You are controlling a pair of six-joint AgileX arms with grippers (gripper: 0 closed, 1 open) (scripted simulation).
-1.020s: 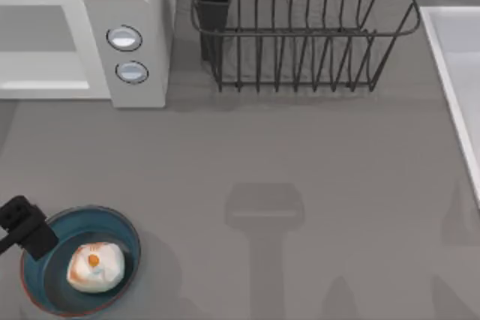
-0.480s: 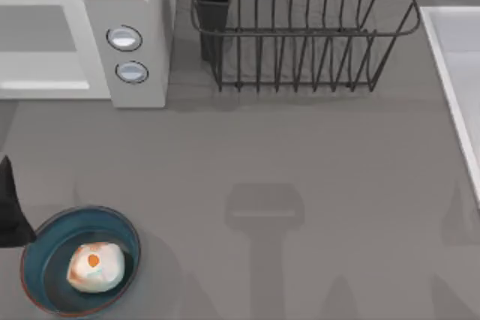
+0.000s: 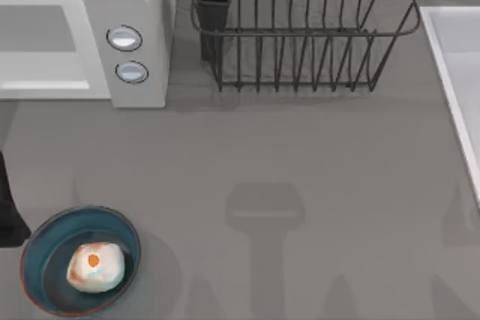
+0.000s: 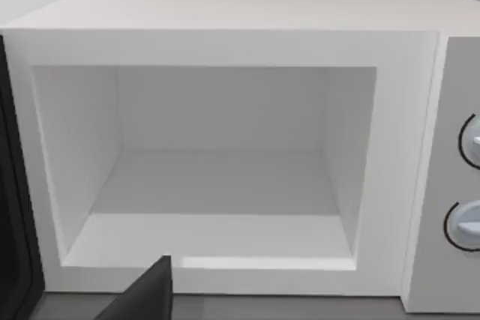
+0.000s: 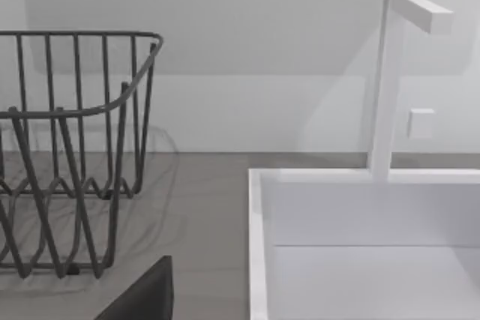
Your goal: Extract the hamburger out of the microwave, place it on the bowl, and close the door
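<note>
Resting in the bowl (image 3: pixel 46 249) at the tabletop's (image 3: pixel 300 155) near-left corner, the hamburger (image 3: pixel 95 267) sits slightly right of the bowl's middle, its orange spot facing up. The microwave (image 3: pixel 139 28) stands at the far left, its 2 knobs (image 3: pixel 124 37) stacked on the side panel, and a black wire dish rack (image 3: pixel 300 35) stands to its right. A white sink basin (image 3: pixel 454 73) runs along the right edge.

From above, the microwave's cavity can be seen only in part; the left wrist view looks straight into it and shows the white chamber (image 4: pixel 217 177) bare, with the door (image 4: pixel 11 207) swung open as a dark panel at the frame's edge. The right wrist view adds the sink's upright white faucet (image 5: pixel 390 80) beside the rack's end.

The left gripper (image 3: pixel 7 211) is a dark shape at the top view's left edge, just above the bowl; whether its jaws are wide or narrow cannot be told. A dark fingertip (image 5: pixel 142 297) of the right gripper shows in its own wrist view, and its spread cannot be told either.

1 second ago the left gripper overlapped the bowl's rim; it has since drawn back toward the left edge. The hamburger and bowl have not moved.
</note>
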